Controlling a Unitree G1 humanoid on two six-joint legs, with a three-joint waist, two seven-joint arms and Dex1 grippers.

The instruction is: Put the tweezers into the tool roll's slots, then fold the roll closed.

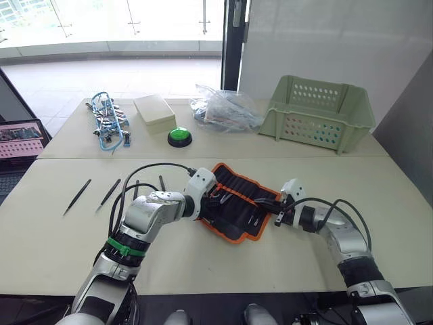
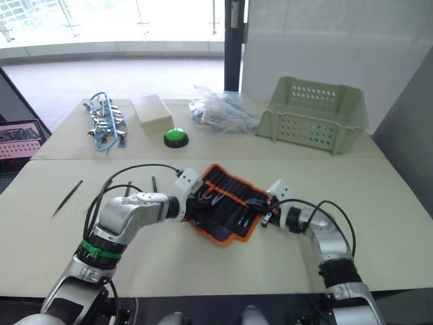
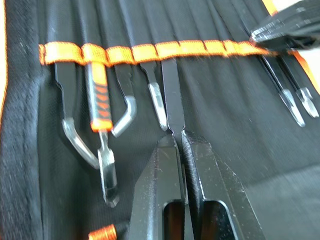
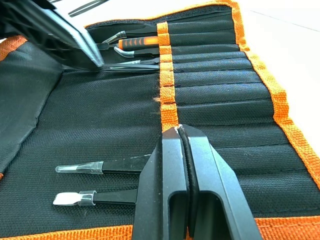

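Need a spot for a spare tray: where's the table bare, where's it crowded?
Bare: front edge of the table between the arms, and the right side below the basket. Crowded: the back row, the loose tweezers at left, and the tool roll under both hands.

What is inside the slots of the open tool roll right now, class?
The tool roll holds several tools under its orange band: bent-tipped tweezers, an orange-handled tool and two capped ones. The left gripper pinches a tweezer entering a slot. Parts inside the pockets are covered.

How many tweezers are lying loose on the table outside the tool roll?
4 tweezers, all left of the tool roll: farthest left, beside it, third along, one nearest the roll. Others may be hidden.
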